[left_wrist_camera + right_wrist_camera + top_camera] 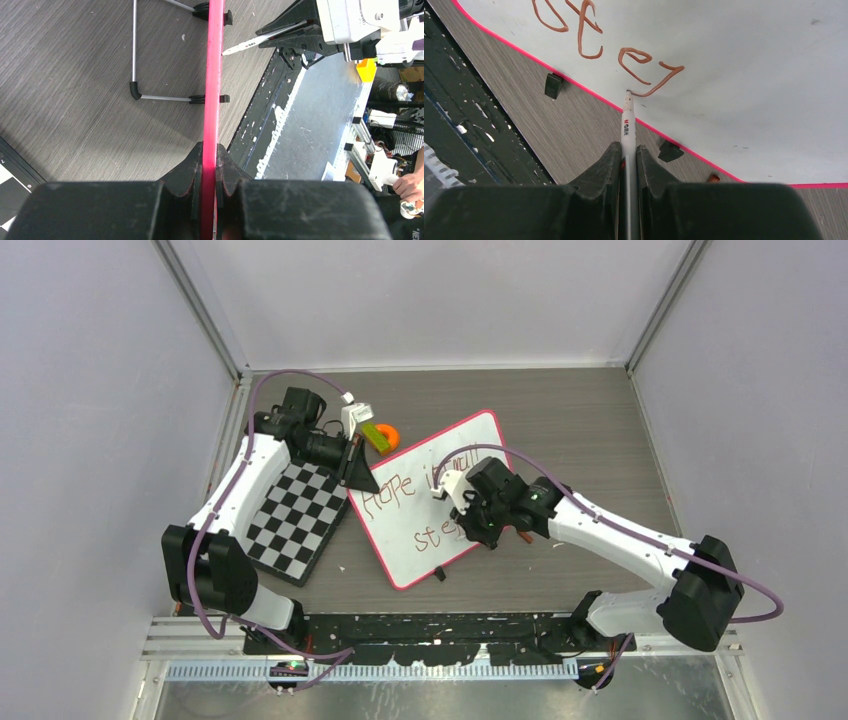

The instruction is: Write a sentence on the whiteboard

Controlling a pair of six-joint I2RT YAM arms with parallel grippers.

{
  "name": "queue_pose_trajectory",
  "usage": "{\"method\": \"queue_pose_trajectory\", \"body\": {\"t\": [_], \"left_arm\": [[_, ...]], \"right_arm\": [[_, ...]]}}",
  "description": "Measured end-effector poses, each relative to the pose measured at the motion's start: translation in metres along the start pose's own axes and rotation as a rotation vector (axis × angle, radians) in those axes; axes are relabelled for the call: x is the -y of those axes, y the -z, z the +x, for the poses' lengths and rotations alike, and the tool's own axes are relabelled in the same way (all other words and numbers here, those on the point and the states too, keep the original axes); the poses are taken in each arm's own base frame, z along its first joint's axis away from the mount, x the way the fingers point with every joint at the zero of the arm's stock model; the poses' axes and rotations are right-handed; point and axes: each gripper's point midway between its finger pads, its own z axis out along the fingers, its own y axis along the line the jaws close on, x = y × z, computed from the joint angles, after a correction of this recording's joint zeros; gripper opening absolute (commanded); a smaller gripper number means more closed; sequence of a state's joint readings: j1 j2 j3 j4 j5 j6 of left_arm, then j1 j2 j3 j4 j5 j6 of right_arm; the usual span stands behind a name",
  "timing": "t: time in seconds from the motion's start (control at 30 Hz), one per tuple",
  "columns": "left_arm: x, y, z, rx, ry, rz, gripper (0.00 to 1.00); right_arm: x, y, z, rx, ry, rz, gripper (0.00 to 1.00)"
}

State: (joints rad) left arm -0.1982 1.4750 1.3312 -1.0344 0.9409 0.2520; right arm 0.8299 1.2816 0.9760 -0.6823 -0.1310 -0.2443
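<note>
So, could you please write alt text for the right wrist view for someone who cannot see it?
The right gripper holds a white marker, its tip on the whiteboard at the end of reddish-brown lettering. Two black clip feet sit along the board's pink rim.

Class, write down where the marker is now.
In the right wrist view, the marker is clamped in the right gripper, its tip on the whiteboard at the last written letter, close to the board's edge.

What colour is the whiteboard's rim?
Pink-red. The rim of the whiteboard shows best in the left wrist view.
</note>
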Motion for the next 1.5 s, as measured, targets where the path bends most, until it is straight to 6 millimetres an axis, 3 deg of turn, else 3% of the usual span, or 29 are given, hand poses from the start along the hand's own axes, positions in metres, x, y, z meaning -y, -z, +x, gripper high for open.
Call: {"method": "queue_pose_trajectory", "body": {"t": [0.23, 0.47, 1.5], "left_arm": [[0.0, 0.0, 0.0, 0.0, -0.004, 0.002, 0.0], [0.0, 0.0, 0.0, 0.001, -0.009, 0.005, 0.0], [-0.001, -0.001, 0.0, -0.002, -0.004, 0.007, 0.0]], "right_arm": [[-0.003, 0.01, -0.01, 0.047, -0.008, -0.01, 0.0], [0.015, 0.029, -0.03, 0.129, -0.027, 0.06, 0.0], [0.038, 0.026, -0.023, 0.102, -0.11, 0.107, 0.0]]}}
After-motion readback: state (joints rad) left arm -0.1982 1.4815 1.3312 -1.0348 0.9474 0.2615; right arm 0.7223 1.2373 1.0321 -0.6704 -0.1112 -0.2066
